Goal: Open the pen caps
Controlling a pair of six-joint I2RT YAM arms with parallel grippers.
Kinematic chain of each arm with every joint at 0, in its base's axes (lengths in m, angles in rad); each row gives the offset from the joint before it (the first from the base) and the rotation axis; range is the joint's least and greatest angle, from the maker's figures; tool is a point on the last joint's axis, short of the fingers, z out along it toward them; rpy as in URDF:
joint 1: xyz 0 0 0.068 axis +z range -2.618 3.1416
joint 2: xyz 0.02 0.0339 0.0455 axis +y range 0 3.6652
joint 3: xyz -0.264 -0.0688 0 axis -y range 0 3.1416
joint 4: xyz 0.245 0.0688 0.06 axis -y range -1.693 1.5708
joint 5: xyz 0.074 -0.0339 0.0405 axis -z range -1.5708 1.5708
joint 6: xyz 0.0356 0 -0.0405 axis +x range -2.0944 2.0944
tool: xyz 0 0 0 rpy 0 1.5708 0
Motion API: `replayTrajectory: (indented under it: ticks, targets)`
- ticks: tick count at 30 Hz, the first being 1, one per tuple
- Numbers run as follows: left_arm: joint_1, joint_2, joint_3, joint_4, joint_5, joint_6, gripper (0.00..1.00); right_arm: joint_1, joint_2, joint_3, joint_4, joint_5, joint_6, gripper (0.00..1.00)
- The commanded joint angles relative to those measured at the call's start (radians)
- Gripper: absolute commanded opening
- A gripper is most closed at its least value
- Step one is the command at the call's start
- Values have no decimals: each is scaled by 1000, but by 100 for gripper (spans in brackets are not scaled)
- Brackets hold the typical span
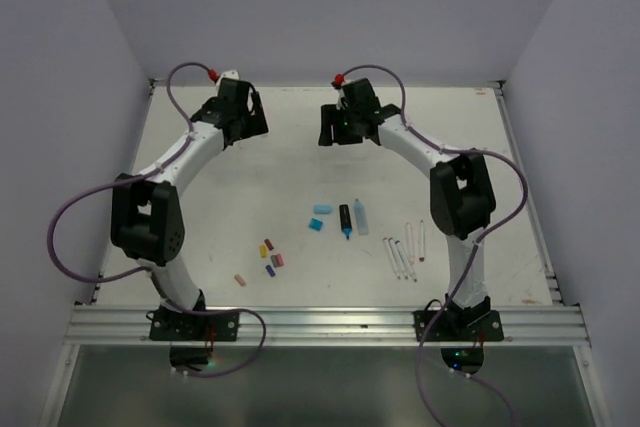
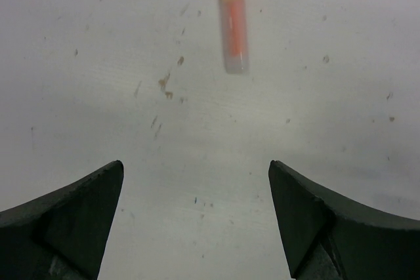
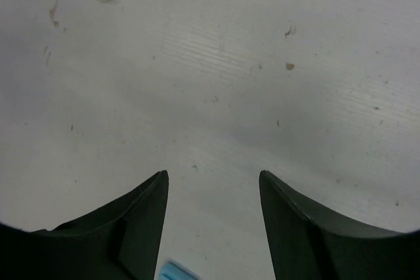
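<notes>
Black fingers (image 2: 59,221) of the left pincer (image 2: 195,181) stand spread wide over the white table (image 2: 98,96) and hold nothing. An orange marker with a clear end (image 2: 231,24) lies just ahead of them. The right pincer (image 3: 211,181) is spread too, and empty. Both hang near the table's far edge. Small coloured plastic pen caps (image 1: 270,257) and two blue marker caps (image 1: 319,216) lie loose in the near half, beside a black marker (image 1: 345,219) and thin white pens (image 1: 403,250). A broad stretch of bare table separates them from the pincers.
</notes>
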Motion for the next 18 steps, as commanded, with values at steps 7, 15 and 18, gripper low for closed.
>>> replayTrajectory:
  ticks: [7,15,18]
  targets:
    - [29,284,336,35,-1,82,91,-5,-309,-197,-43,59,-58,62]
    - [31,485,488,54,72,54,86,-22,-389,-290,-52,76,-64,62]
    - [31,519,494,90,87,34,84,-31,-420,-324,-56,89,-70,62]
